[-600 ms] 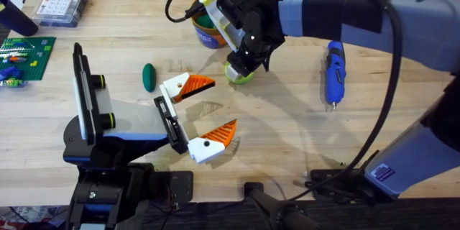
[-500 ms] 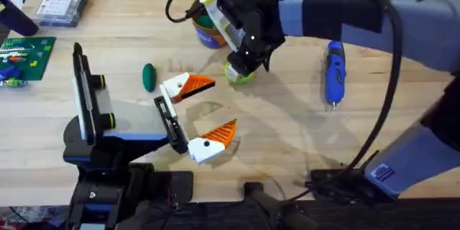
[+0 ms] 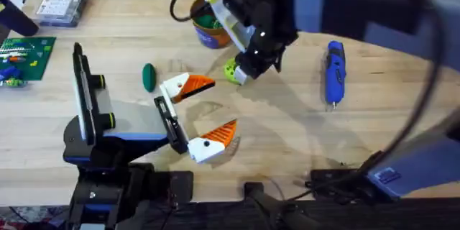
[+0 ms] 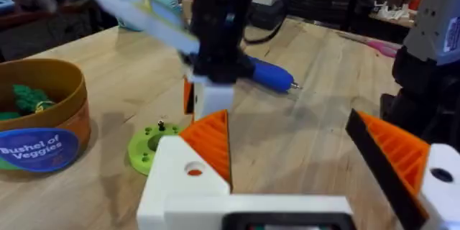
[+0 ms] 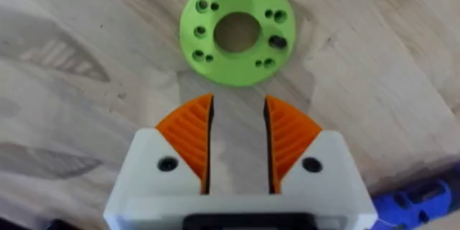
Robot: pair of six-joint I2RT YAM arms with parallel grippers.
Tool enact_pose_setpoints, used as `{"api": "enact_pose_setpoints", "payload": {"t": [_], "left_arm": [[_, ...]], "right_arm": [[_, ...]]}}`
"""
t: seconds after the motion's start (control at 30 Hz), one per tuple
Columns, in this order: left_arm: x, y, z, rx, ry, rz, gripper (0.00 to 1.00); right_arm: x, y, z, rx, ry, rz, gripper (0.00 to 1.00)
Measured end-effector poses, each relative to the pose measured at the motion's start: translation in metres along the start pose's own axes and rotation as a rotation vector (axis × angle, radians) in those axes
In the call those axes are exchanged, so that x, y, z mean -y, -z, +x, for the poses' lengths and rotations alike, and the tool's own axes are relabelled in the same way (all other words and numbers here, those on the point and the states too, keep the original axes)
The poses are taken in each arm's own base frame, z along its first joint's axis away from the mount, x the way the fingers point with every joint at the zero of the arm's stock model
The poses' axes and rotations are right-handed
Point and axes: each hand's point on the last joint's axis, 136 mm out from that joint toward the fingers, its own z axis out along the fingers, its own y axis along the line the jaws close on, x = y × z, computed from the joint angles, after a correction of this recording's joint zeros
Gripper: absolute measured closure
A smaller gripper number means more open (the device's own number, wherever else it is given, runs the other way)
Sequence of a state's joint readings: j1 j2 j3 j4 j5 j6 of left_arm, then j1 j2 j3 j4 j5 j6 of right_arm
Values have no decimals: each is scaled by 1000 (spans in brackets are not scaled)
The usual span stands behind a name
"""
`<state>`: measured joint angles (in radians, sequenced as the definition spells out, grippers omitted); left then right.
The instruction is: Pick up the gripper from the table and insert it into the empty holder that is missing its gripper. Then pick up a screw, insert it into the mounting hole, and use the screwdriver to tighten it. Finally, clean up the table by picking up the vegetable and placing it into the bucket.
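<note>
One slice (image 5: 236, 30), flat on the table at 5 o'clock of the bucket (image 3: 207, 30): likely light, stiff, thin; take it across the rim. Right gripper (image 5: 238, 138) just beside it, jaws narrow, empty. Left gripper (image 3: 203, 111) wide, idle. Screwdriver (image 3: 334, 70) at 3 o'clock, well apart; path to bucket unobstructed.

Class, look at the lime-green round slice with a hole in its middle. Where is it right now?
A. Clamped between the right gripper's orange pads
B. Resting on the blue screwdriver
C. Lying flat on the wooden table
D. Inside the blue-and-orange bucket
C: the lime-green slice lies flat on the wooden table, just clear of the right gripper, whose orange pads hold nothing.
</note>
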<state>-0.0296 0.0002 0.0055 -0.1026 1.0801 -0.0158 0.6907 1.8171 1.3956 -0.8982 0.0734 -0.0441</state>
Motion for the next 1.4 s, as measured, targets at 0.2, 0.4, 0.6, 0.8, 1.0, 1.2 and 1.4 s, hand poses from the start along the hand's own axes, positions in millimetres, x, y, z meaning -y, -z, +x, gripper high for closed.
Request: {"api": "enact_pose_setpoints", "payload": {"t": [0.2, 0.4, 0.6, 0.8, 1.0, 1.2, 1.4], "left_arm": [[0, 0, 0, 0, 0, 0, 14], [0, 0, 0, 0, 0, 0, 14], [0, 0, 0, 0, 0, 0, 14], [0, 0, 0, 0, 0, 0, 14], [0, 0, 0, 0, 0, 0, 14], [0, 0, 0, 0, 0, -1, 14], [0, 0, 0, 0, 0, -2, 14]], "right_arm": [[2, 46, 7, 75, -42, 2, 600], [3, 75, 4, 190, -65, 3, 600], [10, 56, -5, 264, -89, 6, 600], [27, 26, -22, 276, -116, 22, 600], [35, 9, -23, 248, -114, 29, 600], [34, -5, -22, 220, -103, 27, 600], [33, -10, -30, 243, -100, 18, 600]]}}
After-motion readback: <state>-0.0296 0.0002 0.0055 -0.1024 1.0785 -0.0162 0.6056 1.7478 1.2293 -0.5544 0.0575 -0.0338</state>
